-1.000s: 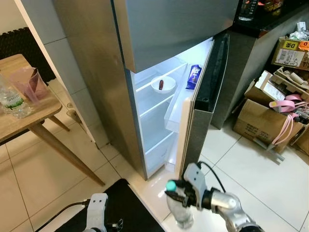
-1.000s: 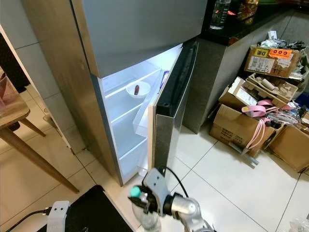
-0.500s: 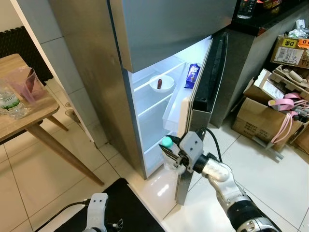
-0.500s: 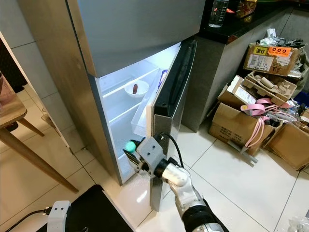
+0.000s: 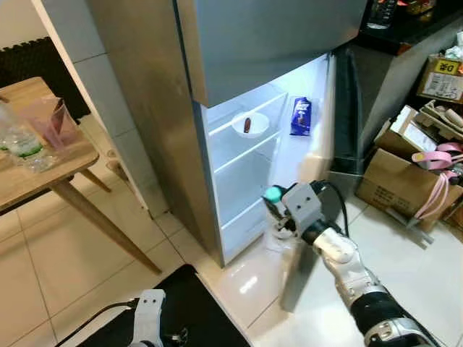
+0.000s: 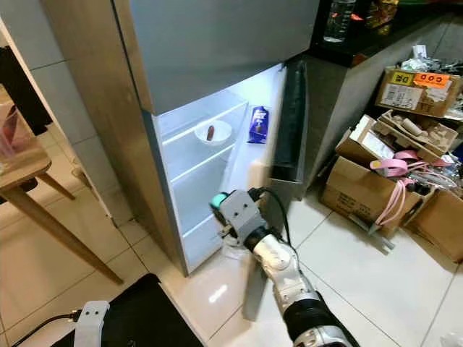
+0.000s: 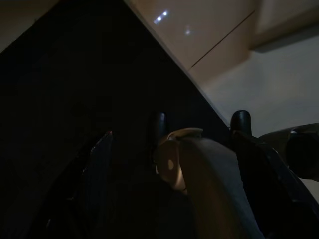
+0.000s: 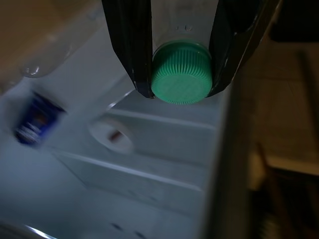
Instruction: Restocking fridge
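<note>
Our right claw (image 5: 277,210) pinches a clear bottle (image 8: 183,30) with a green cap (image 5: 273,194), its two black fingers (image 8: 130,45) pressed against either side of the neck. We hold it at the mouth of the open fridge (image 5: 239,155), in front of the lower compartment.

Above the claw and further in, a white bowl (image 5: 249,125) with a small dark item in it sits on a fridge shelf. Up and to the claw's right, a blue packet (image 5: 301,116) stands in the door (image 6: 289,130) rack. The door edge rises just right of the claw, and our own forearm runs close in front of it. Well off to the right, cardboard boxes (image 6: 362,181) crowd the floor. Far to the left is a wooden surface (image 5: 40,163) carrying a plastic bottle (image 5: 22,141).

Our left claw (image 7: 199,124) hangs idle over a dark mat (image 5: 181,303); the wrist view is dim, but its fingers look spread.

A second ago the bottle was low near the floor tiles; since then we have lifted it and carried it forward to the fridge opening. The door also appears swung wider than half a second ago, though our head has shifted too.
</note>
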Available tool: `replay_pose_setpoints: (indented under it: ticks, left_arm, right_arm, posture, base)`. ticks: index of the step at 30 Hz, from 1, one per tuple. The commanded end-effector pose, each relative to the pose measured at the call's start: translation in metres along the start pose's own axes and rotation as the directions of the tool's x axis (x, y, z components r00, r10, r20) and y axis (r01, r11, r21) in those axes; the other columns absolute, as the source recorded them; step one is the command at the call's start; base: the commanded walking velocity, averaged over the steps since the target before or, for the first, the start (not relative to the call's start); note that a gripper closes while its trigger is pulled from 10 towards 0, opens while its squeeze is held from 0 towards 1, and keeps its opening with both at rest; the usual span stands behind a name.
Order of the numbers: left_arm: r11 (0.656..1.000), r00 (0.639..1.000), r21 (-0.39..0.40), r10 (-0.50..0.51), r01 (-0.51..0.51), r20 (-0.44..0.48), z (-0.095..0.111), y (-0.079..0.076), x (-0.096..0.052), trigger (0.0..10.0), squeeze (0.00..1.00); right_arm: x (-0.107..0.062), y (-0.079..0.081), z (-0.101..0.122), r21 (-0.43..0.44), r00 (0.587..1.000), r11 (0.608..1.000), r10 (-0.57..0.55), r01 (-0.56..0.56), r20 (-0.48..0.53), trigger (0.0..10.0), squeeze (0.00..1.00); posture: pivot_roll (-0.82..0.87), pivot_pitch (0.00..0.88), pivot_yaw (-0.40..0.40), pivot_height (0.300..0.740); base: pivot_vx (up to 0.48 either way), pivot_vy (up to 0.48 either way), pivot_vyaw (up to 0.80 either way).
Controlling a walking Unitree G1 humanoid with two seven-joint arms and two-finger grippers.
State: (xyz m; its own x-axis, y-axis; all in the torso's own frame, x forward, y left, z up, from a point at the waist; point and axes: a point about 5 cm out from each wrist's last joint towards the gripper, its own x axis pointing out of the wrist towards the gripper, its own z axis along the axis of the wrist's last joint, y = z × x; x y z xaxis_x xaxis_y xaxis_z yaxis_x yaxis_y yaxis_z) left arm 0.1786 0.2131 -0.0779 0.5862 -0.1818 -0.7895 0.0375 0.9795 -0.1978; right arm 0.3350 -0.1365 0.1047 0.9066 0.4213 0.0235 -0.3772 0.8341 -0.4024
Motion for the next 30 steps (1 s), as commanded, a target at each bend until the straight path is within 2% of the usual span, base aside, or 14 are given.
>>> replay_pose_setpoints:
  ticks: [1, 7, 10, 13, 16, 19, 20, 21, 22, 25, 26, 27, 29, 30]
  left_arm:
    - [1.0, 1.0, -0.011, -0.002, 0.002, -0.027, -0.008, -0.003, 0.0, 10.0, 0.0]
    - [1.0, 1.0, -0.011, -0.004, 0.004, -0.029, -0.008, -0.003, 0.0, 10.0, 0.0]
    - [1.0, 1.0, -0.011, -0.004, 0.004, -0.03, -0.009, -0.003, 0.0, 10.0, 0.0]
    - [1.0, 0.999, -0.008, -0.005, 0.005, -0.034, -0.01, -0.003, 0.0, 10.0, 0.0]
    - [1.0, 0.999, -0.006, -0.006, 0.006, -0.037, -0.01, -0.003, 0.0, 10.0, 0.0]
    - [1.0, 0.999, -0.001, -0.011, 0.011, -0.039, -0.01, -0.005, 0.0, 10.0, 0.0]
    - [1.0, 0.999, -0.001, -0.012, 0.012, -0.038, -0.01, -0.006, 0.001, 10.0, 0.0]
    - [1.0, 0.999, -0.001, -0.012, 0.012, -0.038, -0.01, -0.006, 0.001, 10.0, 0.0]
    - [1.0, 0.999, 0.0, -0.013, 0.013, -0.038, -0.01, -0.006, 0.001, 10.0, 0.0]
    - [1.0, 0.999, 0.002, -0.016, 0.016, -0.038, -0.01, -0.007, 0.001, 10.0, 0.0]
    - [1.0, 0.999, 0.003, -0.017, 0.017, -0.037, -0.01, -0.007, 0.001, 10.0, 0.0]
    - [1.0, 0.999, 0.003, -0.017, 0.017, -0.037, -0.01, -0.007, 0.001, 10.0, 0.0]
    - [1.0, 0.999, 0.005, -0.019, 0.019, -0.038, -0.009, -0.008, 0.002, 10.0, 0.0]
    - [1.0, 0.999, 0.006, -0.019, 0.019, -0.039, -0.01, -0.008, 0.001, 10.0, 0.0]
  right_arm:
    - [-0.007, -0.029, -0.003, -0.063, 0.992, 0.991, -0.123, 0.122, -0.026, 10.0, 0.0]
    - [-0.04, -0.077, -0.033, -0.147, 0.928, 0.941, -0.329, 0.306, -0.175, 10.0, 0.0]
    - [-0.049, -0.086, -0.04, -0.161, 0.904, 0.924, -0.375, 0.347, -0.206, 10.0, 0.0]
    - [-0.054, -0.086, -0.044, -0.158, 0.897, 0.922, -0.382, 0.354, -0.221, 10.0, 0.0]
    - [-0.054, -0.08, -0.047, -0.142, 0.905, 0.931, -0.36, 0.335, -0.226, 10.0, 0.0]
    - [-0.053, -0.058, -0.057, -0.092, 0.926, 0.96, -0.28, 0.265, -0.254, 10.0, 0.0]
    - [-0.053, -0.051, -0.06, -0.083, 0.927, 0.965, -0.262, 0.248, -0.269, 10.0, 0.0]
    - [-0.053, -0.051, -0.06, -0.083, 0.927, 0.965, -0.262, 0.248, -0.269, 10.0, 0.0]
    - [-0.056, -0.043, -0.068, -0.076, 0.922, 0.97, -0.242, 0.229, -0.301, 10.0, 0.0]
    - [-0.071, -0.019, -0.092, -0.038, 0.887, 0.98, -0.193, 0.195, -0.419, 10.0, 0.0]
    - [-0.084, -0.007, -0.107, -0.009, 0.853, 0.982, -0.17, 0.191, -0.494, 10.0, 0.0]
    - [-0.084, -0.007, -0.107, -0.009, 0.853, 0.982, -0.17, 0.191, -0.494, 10.0, 0.0]
    - [-0.105, 0.009, -0.125, 0.027, 0.794, 0.983, -0.131, 0.183, -0.594, 10.0, 0.0]
    - [-0.119, 0.019, -0.135, 0.049, 0.751, 0.983, -0.105, 0.179, -0.652, 10.0, 0.0]
  posture:
    - [-0.08, 0.082, -0.002, 0.74]
    - [-0.08, 0.087, -0.004, 0.74]
    - [-0.08, 0.086, -0.004, 0.74]
    - [-0.08, 0.086, -0.001, 0.74]
    - [-0.08, 0.086, -0.001, 0.74]
    - [-0.08, 0.081, -0.002, 0.74]
    - [-0.08, 0.081, -0.002, 0.74]
    - [-0.08, 0.081, -0.002, 0.74]
    - [-0.08, 0.078, -0.002, 0.74]
    - [-0.08, 0.075, -0.002, 0.74]
    - [-0.08, 0.073, -0.001, 0.74]
    - [-0.08, 0.073, -0.001, 0.74]
    - [-0.08, 0.071, 0.0, 0.74]
    - [-0.07, 0.069, -0.001, 0.74]
  base:
    - [0.0, 0.0, 0.0]
    - [0.0, 0.0, 0.0]
    - [0.0, 0.0, 0.0]
    - [0.0, 0.0, 0.0]
    - [0.0, 0.0, 0.0]
    - [0.0, 0.0, 0.0]
    - [0.0, 0.0, 0.0]
    - [0.0, 0.0, 0.0]
    - [0.0, 0.0, 0.0]
    - [0.0, 0.0, 0.0]
    - [0.0, 0.0, 0.0]
    - [0.0, 0.0, 0.0]
    - [0.0, 0.0, 0.0]
    - [0.0, 0.0, 0.0]
